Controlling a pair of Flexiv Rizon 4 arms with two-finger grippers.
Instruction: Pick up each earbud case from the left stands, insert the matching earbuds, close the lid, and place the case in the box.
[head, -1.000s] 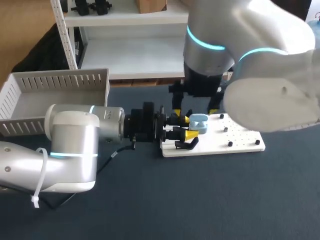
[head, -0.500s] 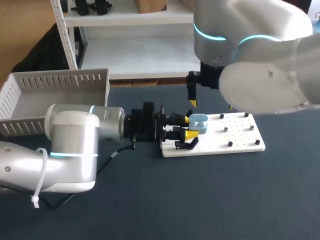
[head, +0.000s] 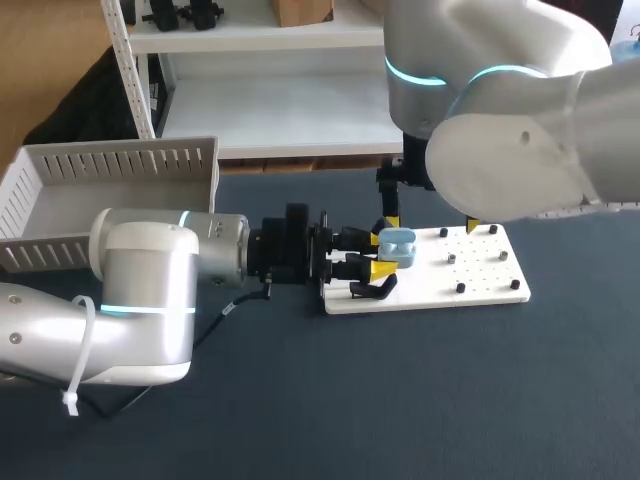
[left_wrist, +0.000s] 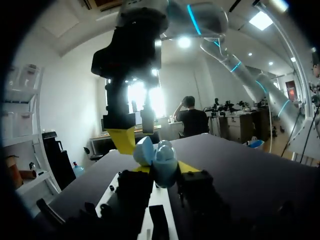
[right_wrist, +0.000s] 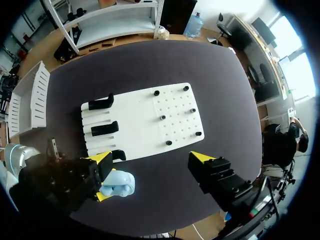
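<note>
At frame centre of the head view: pale blue earbud case (head: 397, 247), clamped from two sides by left gripper (head: 372, 258), just over the left end of white board (head: 480, 285) on the desk (head: 400, 400). Right gripper (head: 431, 225) hanging behind it, spread wide, holding nothing. White box (head: 110, 165) at upper left, well apart.

Between the yellow tips in the left wrist view: earbud case (left_wrist: 160, 160) with lid apparently raised, also visible from the head camera.

Below the right gripper (right_wrist: 152, 157) in the right wrist view: earbud case (right_wrist: 117, 184) beside the board's edge; all three black stands (right_wrist: 105, 128) plainly shown, mostly covered in head view.

Probably light, stiff, smooth and slippery; best held on the lower shell sides, away from hinge and lid.
</note>
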